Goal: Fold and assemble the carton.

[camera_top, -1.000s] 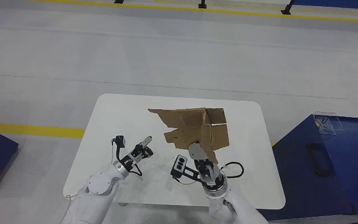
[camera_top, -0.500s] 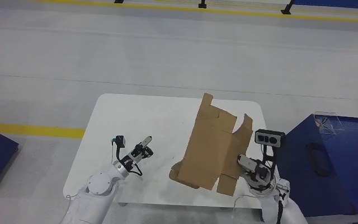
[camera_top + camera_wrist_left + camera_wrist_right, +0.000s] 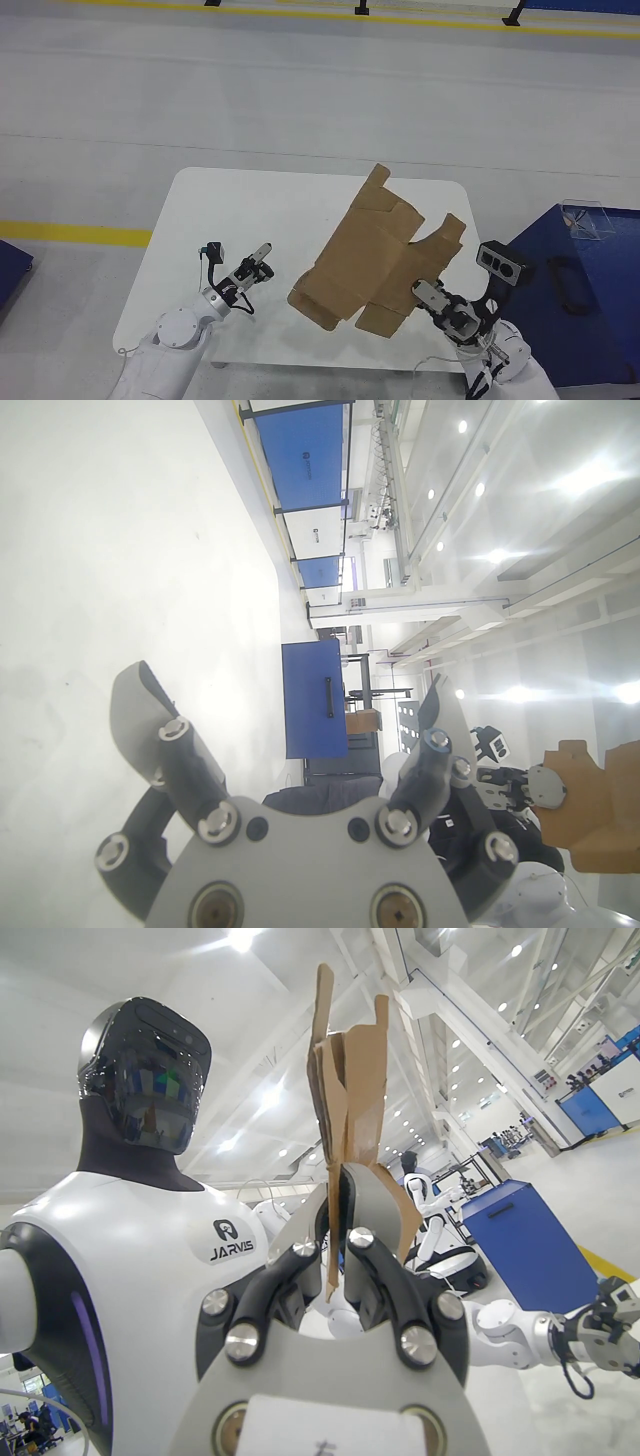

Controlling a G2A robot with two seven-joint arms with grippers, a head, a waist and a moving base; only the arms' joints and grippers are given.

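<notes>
A flattened brown carton (image 3: 375,255) is held up in the air above the right half of the white table (image 3: 220,215), tilted with its flaps pointing up and away. My right gripper (image 3: 428,293) is shut on the carton's near right edge; in the right wrist view the carton (image 3: 347,1093) stands edge-on, pinched by my right gripper (image 3: 336,1208). My left gripper (image 3: 264,252) is open over the table's left front area, well left of the carton. In the left wrist view my left gripper (image 3: 295,700) has nothing between its fingers, with the carton (image 3: 595,800) far off.
A blue cabinet (image 3: 575,290) stands close beside the table's right edge. The left and back parts of the table top are bare. Yellow floor lines run behind and to the left of the table.
My right arm has swung from the table's middle front to the right front, turning the carton in the air. The carton has since tilted lower to the left. The left arm has stayed still.
</notes>
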